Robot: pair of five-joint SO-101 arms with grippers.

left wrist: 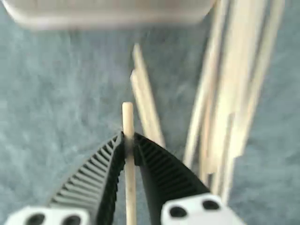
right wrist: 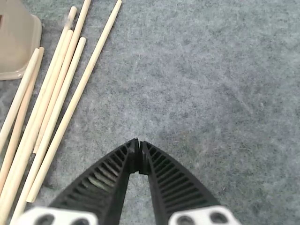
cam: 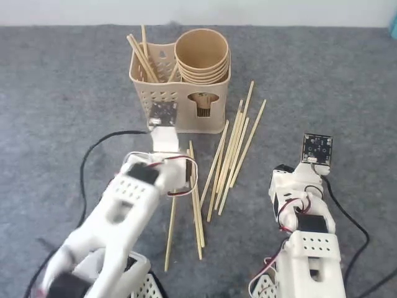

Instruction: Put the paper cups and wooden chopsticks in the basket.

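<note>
A beige plastic basket (cam: 166,104) with perforated walls stood at the far side of the grey mat (cam: 62,93). A nested stack of tan paper cups (cam: 201,53) sat upright in one compartment. In the compartment beside it, a few upright chopsticks (cam: 141,59) leaned with their ends above the rim.

In front of the basket, the loose chopsticks (cam: 232,152) lay fanned on the mat. They were slim, pale, round wooden sticks, roughly parallel and partly overlapping.

In the left wrist view, the left gripper (left wrist: 127,138) was clamped on a single chopstick (left wrist: 127,115). Its blunt end stuck out just past the ribbed black fingertips, close above the mat and near the basket's base (left wrist: 108,11). Other sticks lay just beside it.

The right gripper (right wrist: 139,143) hung over bare mat, its jaws pressed together tip to tip. Several loose chopsticks (right wrist: 56,93) and a corner of the basket (right wrist: 16,42) lay off to one side of it.
</note>
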